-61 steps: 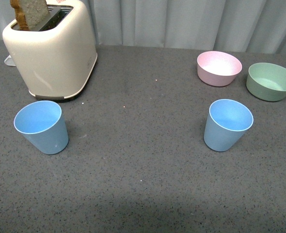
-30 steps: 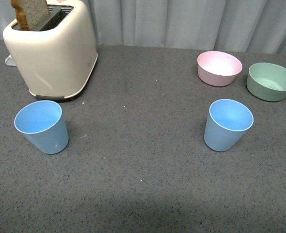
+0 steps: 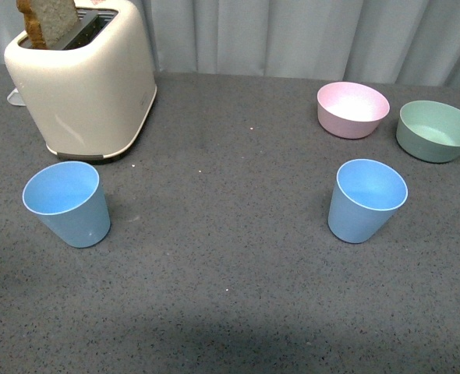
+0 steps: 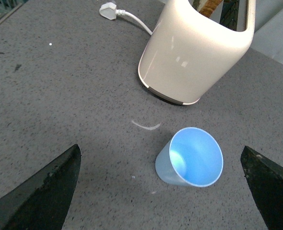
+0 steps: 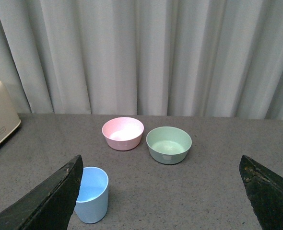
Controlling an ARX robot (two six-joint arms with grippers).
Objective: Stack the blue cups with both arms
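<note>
Left wrist view: cup (image 4: 192,158) beyond pincer (image 4: 160,146).

Left blue cup (image 3: 65,202): looking like smooth plastic, matt, barely shining.
Right blue cup (image 3: 365,200): same deal, matt smooth plastic.
Toaster (image 3: 82,82): cream shell is looking smooth and satiny, catching soft highlights.
Bread slice (image 3: 51,19): showing rough, porous crumb.
Pink bowl (image 3: 352,109): reading as smooth plastic, inside glowing a bit.
Green bowl (image 3: 437,131): smooth, matt, plastic-looking.
Tabletop (image 3: 230,273): dark grey, matt, finely speckled; can't tell if it's stone or laminate.
Curtain (image 5: 141,52): pale cloth, hanging in matt folds.
Plug (image 4: 109,9): white plastic, slightly glossy.
Left gripper (image 4: 159,147): fingers (image 4: 43,189) are looking matt black, faintly grainy.
Right gripper (image 5: 160,156): fingers (image 5: 50,201) are showing that same dull black.
</note>
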